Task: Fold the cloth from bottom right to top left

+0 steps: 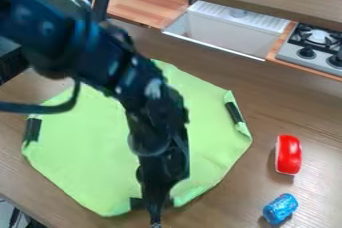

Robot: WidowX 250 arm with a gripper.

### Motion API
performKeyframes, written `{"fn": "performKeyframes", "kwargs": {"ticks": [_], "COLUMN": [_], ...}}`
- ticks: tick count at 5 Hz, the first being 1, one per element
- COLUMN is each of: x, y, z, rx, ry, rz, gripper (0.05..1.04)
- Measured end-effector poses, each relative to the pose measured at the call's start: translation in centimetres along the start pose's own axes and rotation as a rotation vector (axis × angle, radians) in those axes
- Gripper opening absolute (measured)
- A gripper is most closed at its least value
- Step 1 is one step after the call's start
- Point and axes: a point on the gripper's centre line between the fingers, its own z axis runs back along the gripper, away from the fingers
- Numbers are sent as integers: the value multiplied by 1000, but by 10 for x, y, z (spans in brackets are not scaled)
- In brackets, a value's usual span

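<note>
The black gripper (157, 209) hangs over the near edge of the green cloth (87, 147), its tip reaching just past that edge near the bottom of the view. The cloth lies mostly flat on the table, roughly eight-sided, with black patches at its left, right and near edges. Its right edge is slightly turned up beside the black patch there. The arm covers the middle of the cloth and part of its far left side. Whether the gripper touches the cloth cannot be told.
Right of the cloth, a red object (288, 154) and a blue cylinder (280, 208) rest on the wooden table (307, 112). Toy kitchen parts stand behind: a white sink (224, 32) and a stove (314, 47) at the upper right.
</note>
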Motion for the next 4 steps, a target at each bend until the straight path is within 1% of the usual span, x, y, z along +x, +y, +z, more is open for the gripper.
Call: {"fn": "performKeyframes", "kwargs": {"ticks": [1,2,4], "x": [-3,-11,-29], "y": [19,50,113], "z": [26,37,23], "rx": [0,22,24], "ry": [-58,-72,-18], "rz": [72,142,258], "gripper": [49,49,49]}}
